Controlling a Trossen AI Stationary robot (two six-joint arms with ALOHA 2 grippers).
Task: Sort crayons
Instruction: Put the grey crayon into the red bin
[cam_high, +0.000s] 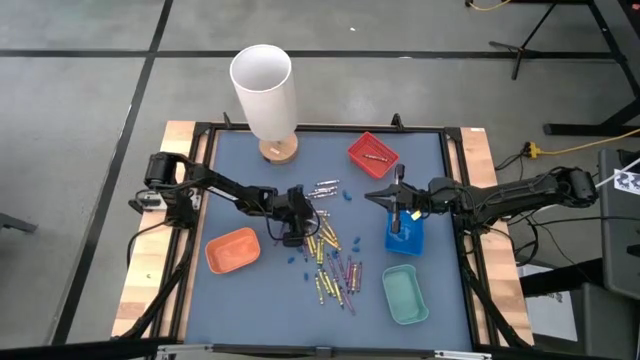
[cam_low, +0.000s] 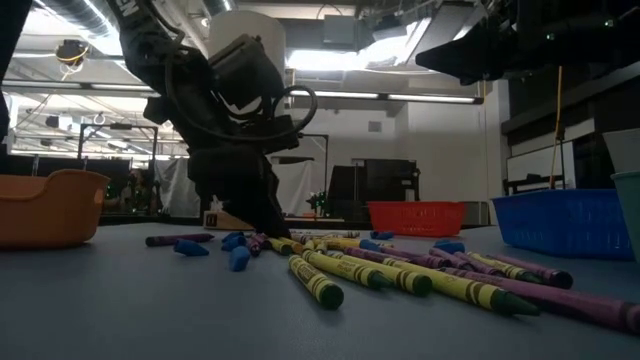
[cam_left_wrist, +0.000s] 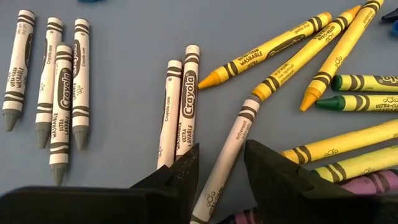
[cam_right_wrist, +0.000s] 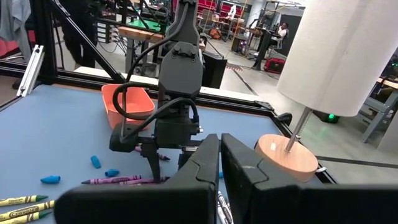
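Many crayons lie loose on the blue mat: a yellow, gold and purple pile (cam_high: 335, 265) and a few silver-grey ones (cam_high: 325, 188) apart. My left gripper (cam_high: 300, 215) is low over the pile and open. In its wrist view (cam_left_wrist: 222, 149) its two fingers stand on either side of one silver-grey crayon (cam_left_wrist: 231, 143) lying flat on the mat. More grey crayons (cam_left_wrist: 53, 81) and yellow ones (cam_left_wrist: 292, 46) lie beyond it. My right gripper (cam_high: 397, 205) hangs above the blue tray (cam_high: 405, 238). It is shut (cam_right_wrist: 221, 162), with nothing showing between its fingers. My left gripper comes from above, its fingers (cam_left_wrist: 267, 174) across the grey crayon's near half (cam_left_wrist: 217, 177), one on each long side. The crayon lies flat on the mat. Whether the fingers touch it I cannot tell.
An orange tray (cam_high: 232, 250) sits near left, a red tray (cam_high: 372, 152) holding a crayon far right, and a green tray (cam_high: 404, 293) near right. A white-shaded lamp on a wooden stand (cam_high: 265, 90) is at the far edge. Small blue bits (cam_low: 238, 258) lie about.
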